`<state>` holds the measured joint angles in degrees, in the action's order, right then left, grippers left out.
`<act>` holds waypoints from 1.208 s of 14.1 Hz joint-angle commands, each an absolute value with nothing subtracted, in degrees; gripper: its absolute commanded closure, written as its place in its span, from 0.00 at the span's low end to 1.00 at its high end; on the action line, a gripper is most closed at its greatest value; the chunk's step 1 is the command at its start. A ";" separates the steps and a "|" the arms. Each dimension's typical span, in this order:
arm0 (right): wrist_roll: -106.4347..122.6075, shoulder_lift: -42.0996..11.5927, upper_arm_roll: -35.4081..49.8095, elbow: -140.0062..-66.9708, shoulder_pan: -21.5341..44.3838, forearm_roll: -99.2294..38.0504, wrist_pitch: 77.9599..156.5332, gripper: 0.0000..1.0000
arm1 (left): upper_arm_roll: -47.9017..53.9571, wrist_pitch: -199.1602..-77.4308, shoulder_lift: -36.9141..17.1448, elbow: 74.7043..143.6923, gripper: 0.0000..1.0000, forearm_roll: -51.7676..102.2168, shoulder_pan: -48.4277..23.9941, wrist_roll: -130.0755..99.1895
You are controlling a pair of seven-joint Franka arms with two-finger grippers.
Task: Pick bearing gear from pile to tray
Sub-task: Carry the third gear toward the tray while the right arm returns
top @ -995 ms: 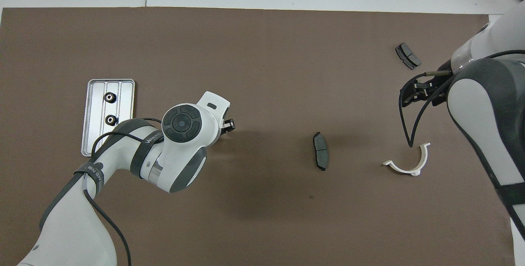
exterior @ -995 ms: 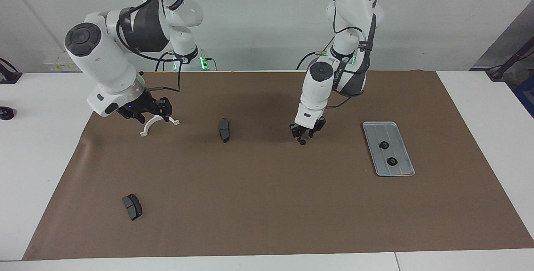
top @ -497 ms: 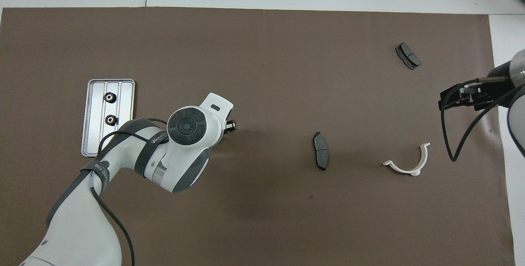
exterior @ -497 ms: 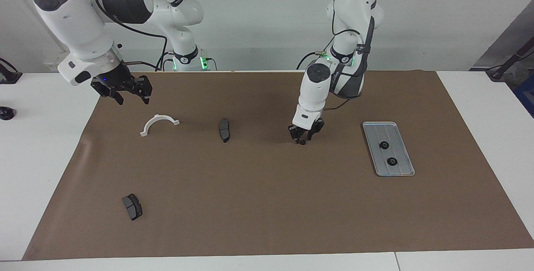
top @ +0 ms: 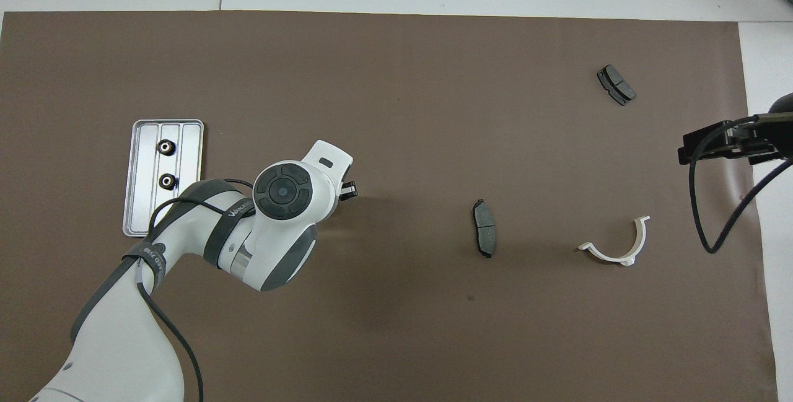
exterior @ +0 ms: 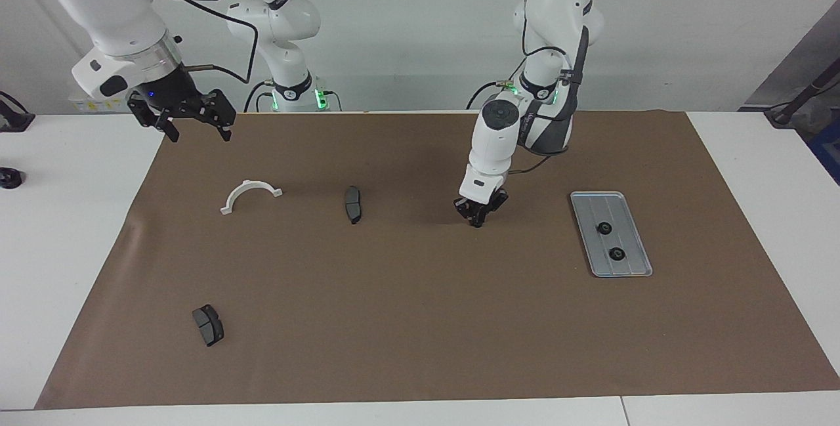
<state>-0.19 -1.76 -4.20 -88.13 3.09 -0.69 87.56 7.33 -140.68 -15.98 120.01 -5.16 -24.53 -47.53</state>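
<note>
Right gripper (exterior: 193,125): raised over the mat's edge at the right arm's end; one second ago it hovered well above and beside the white half-ring, half a second ago it was partway up; fingers spread, nothing between them. Judged to be withdrawing and waiting.
White half-ring (exterior: 250,195): lies free on the brown mat (exterior: 420,321), unmoved through all three moments; not part of the wanted load.
Brake pad, farther from the robots (exterior: 208,325): unmoved, well apart from both grippers.
Brake pad, mid-table (exterior: 353,204): unmoved, between the half-ring and the left gripper.
Left gripper (exterior: 477,216): down at the mat surface, between the mid-table brake pad and the tray; the fingers have drawn together compared with one second ago, when they stood apart either side of a small black gear. The gear itself no longer shows apart from the fingertips, so a grip is judged likely, yet I cannot tell from either view whether the fingers truly clamp it.
Bearing gear, third: at the left fingertips, on or just above the mat; not yet lifted.
Tray (exterior: 584,201): at the left arm's end, unmoved.
Bearing gears in tray (exterior: 604,228) (exterior: 616,254): two, one nearer the robots than the other, both unchanged.
Task standing: two delivered; next step judged a lift and carry to the tray.
</note>
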 commanded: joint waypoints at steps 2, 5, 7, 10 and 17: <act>-1.05 -1.67 -4.48 -87.98 3.25 -1.58 87.45 0.00 | 6.59 -142.03 -15.91 120.76 1.00 -6.50 -25.49 -49.04; -0.79 -1.67 -4.40 -88.07 2.99 -1.58 87.54 0.00 | 6.42 -137.83 -15.30 117.79 1.00 -6.59 -24.52 -48.17; -1.14 -1.67 -4.22 -88.07 3.60 -1.58 87.54 0.00 | 6.42 -135.10 -13.20 116.29 1.00 -6.59 -21.46 -46.94; -0.70 -1.58 -4.22 -88.24 3.60 -1.58 87.45 0.00 | 6.68 -130.09 -9.76 115.84 1.00 -5.89 -13.91 -36.69; -0.79 -1.58 -4.22 -88.24 3.52 -1.58 87.45 0.00 | 6.68 -129.02 -9.14 116.28 1.00 -1.77 5.07 -6.91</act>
